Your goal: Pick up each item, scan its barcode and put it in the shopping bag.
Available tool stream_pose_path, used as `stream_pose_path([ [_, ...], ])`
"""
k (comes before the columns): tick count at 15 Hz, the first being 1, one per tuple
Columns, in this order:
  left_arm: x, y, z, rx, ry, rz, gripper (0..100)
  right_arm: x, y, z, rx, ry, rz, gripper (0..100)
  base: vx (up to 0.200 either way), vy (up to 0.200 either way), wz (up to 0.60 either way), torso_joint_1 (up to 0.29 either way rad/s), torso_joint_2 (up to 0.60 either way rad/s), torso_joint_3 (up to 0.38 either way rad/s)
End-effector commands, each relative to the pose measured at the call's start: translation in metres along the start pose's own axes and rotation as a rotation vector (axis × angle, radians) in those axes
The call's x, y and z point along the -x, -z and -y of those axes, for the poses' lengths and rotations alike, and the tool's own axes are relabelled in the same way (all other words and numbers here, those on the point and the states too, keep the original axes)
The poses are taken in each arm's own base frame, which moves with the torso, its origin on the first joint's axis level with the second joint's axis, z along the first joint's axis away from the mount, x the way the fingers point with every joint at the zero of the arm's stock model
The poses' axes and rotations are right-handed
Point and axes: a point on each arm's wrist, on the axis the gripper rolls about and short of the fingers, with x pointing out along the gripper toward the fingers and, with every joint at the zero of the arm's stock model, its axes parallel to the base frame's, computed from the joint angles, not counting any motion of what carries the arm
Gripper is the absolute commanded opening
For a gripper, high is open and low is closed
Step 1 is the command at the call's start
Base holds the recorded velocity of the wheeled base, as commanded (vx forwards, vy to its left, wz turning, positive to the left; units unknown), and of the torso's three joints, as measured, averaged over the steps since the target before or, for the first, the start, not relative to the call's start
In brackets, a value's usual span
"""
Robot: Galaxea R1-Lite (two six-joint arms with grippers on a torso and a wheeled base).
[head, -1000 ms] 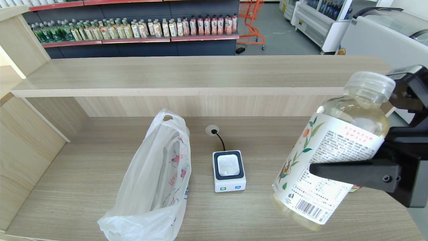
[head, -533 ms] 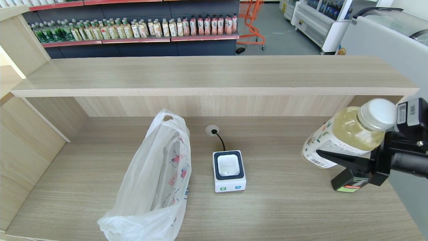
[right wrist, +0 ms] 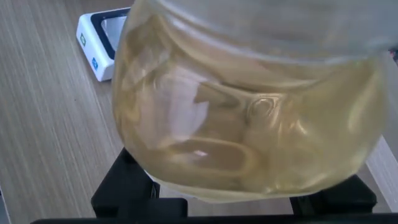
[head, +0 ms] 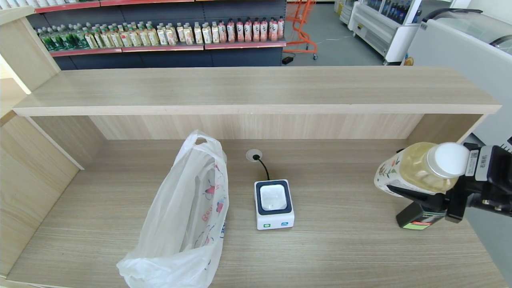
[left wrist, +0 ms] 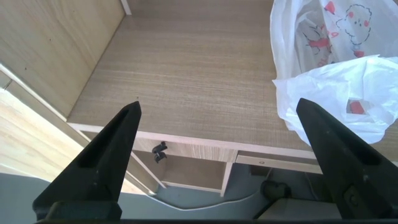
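CHANGE: bottle [head: 416, 170] drops lower, cap tipping toward me | right gripper [head: 408, 182] clamps it at the right end of the counter [head: 340, 248], well apart from scanner [head: 274, 202] | left gripper [left wrist: 217, 155] spread, empty | I judge scan pending

A pale wooden counter [head: 340, 248] ran across the near scene, with a raised ledge [head: 240, 86] along its far side and a side panel [head: 36, 168] at the left. A round cable port [head: 254, 155] sat toward the counter's far middle. Beyond the ledge, store shelves [head: 168, 48] held rows of drink bottles [head: 160, 35]. An orange trolley [head: 302, 24] and white freezers [head: 384, 28] stood at the far right.
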Motion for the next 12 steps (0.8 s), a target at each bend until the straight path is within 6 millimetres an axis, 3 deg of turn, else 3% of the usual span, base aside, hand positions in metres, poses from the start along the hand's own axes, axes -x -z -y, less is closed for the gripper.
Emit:
stream_pose_path([
  [1, 0.0, 0.0, 0.0, 0.0, 0.0, 0.0, 100, -0.001, -0.001, -0.001, -0.004, -0.009, 0.007, 0, 0.0, 0.0, 0.0, 0.0, 0.0, 0.0],
  [6, 0.0, 0.0, 0.0, 0.005, 0.0, 0.0, 100, -0.01, -0.013, -0.006, -0.099, -0.058, 0.068, 0, 0.0, 0.2, 0.0, 0.005, 0.01, -0.001],
  [10, 0.0, 0.0, 0.0, 0.002, 0.0, 0.0, 100, -0.026, -0.003, -0.001, -0.131, -0.083, 0.053, 0, 0.0, 0.2, 0.0, -0.004, 0.0, 0.005],
  [12, 0.0, 0.0, 0.0, 0.002, 0.0, 0.0, 100, -0.039, 0.004, 0.006, -0.132, -0.088, 0.046, 0, 0.0, 0.0, 0.0, 0.0, 0.0, 0.0],
])
